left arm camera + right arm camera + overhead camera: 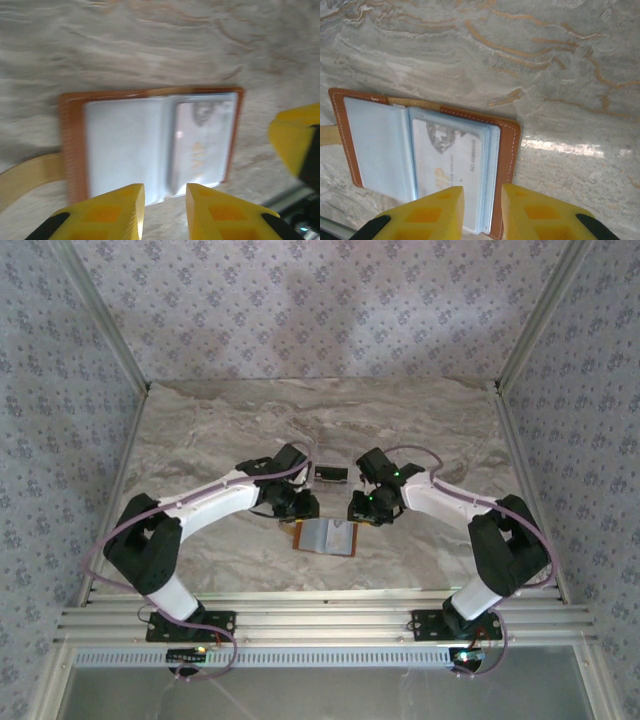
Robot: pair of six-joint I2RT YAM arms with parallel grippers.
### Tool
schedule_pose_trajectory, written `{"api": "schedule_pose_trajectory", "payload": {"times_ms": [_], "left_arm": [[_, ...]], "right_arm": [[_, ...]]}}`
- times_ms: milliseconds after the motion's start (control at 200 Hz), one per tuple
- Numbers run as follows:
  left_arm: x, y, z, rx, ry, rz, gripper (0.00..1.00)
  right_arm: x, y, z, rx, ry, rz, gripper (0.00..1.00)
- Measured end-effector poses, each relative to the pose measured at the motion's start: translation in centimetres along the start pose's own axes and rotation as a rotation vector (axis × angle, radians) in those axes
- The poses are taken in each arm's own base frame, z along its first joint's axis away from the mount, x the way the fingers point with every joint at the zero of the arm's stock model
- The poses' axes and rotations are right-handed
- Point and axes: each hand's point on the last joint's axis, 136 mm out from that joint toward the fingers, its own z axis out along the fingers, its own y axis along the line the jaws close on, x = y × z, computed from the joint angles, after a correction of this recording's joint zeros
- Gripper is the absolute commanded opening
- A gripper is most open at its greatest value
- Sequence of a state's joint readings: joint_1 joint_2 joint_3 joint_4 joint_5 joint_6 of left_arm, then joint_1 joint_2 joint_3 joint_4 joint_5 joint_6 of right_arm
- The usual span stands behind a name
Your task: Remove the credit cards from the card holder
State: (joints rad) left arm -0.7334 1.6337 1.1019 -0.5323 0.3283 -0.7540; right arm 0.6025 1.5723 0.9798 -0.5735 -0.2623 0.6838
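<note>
Near the middle of the marble table point(210, 430), between the two arms, the card holder point(328, 537) lies open and flat with its grey-blue lining up. A pale card point(447, 160) sits in one panel's sleeve. A small dark object point(330, 474) lies in a clear box just beyond the holder. The left gripper point(165, 205) and the right gripper point(482, 205) each hover at the holder's edge, jaws narrowly apart and empty.

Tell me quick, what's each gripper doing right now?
Left gripper: jaws partly open, empty.
Right gripper: jaws partly open above the card holder, gripping nothing.
</note>
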Motion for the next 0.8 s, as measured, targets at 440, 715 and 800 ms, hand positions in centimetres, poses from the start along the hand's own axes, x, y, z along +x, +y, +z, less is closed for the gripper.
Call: {"api": "schedule_pose_trajectory", "payload": {"times_ms": [440,715,800], "left_arm": [[1.0,-1.5,5.2,0.118,0.139,-0.061,0.26],[1.1,-1.2,5.7,0.110,0.153,-0.068,0.26],[1.2,-1.0,6.0,0.103,0.160,-0.071,0.26]], "right_arm": [[1.7,0.1,1.8,-0.015,0.033,0.031,0.27],[1.9,-0.4,3.6,-0.011,0.059,0.049,0.21],[1.9,-0.2,3.7,-0.021,0.061,0.052,0.19]]}}
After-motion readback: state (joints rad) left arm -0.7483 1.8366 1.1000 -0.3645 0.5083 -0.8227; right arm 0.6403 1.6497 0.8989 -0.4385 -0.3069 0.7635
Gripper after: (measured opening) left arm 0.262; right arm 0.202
